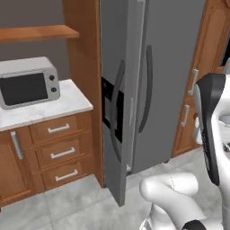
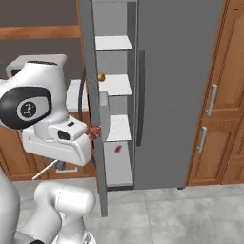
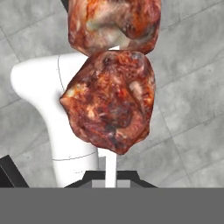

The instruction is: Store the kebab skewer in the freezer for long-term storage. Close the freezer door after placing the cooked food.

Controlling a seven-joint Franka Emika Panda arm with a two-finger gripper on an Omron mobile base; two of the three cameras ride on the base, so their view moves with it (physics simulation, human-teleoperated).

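Observation:
My gripper [image 3: 110,178] is shut on the pale stick of the kebab skewer [image 3: 109,100], whose reddish-brown meat chunks loom large in the hand view. In the right base view the kebab skewer [image 2: 95,133] pokes out of the white hand [image 2: 61,164] just left of the freezer door's edge. The freezer door [image 1: 114,126] with its black dispenser recess stands partly open. Seen edge-on, the freezer door [image 2: 93,100] leaves the freezer [image 2: 112,62] and its white shelves [image 2: 117,127] exposed.
A small orange-brown ball [image 2: 101,76] sits on an upper shelf and a small red item [image 2: 117,148] on a lower one. A microwave [image 1: 28,83] stands on the counter [image 1: 67,105] left of the fridge. Wooden cabinets [image 2: 214,109] flank the right side.

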